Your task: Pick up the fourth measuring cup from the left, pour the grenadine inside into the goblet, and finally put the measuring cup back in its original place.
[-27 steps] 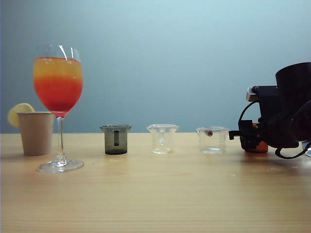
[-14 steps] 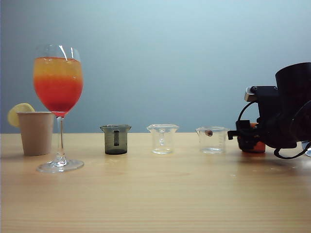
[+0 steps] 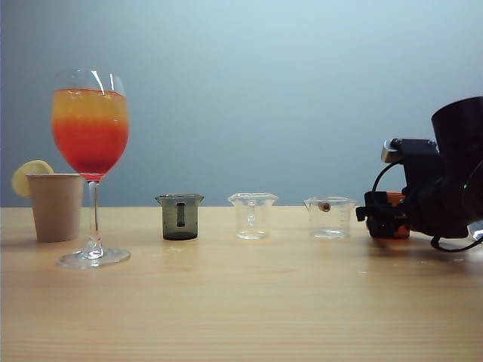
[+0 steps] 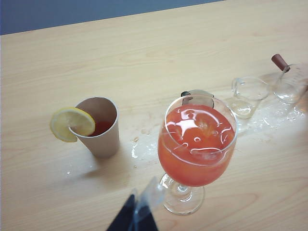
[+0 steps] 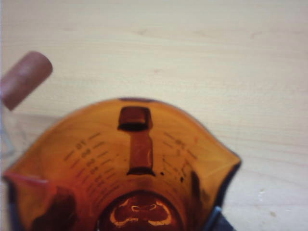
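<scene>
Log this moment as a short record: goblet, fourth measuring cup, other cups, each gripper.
goblet: upright at the table's left, holding layered yellow and red drink
fourth measuring cup: red-orange, standing on the table at the right end of the row, looks empty in the right wrist view
other cups: dark-grey cup, two clear cups, paper cup with lemon slice
right gripper: around the fourth measuring cup, open or shut unclear
left gripper: raised well above the table, holds nothing visible, state unclear
</scene>
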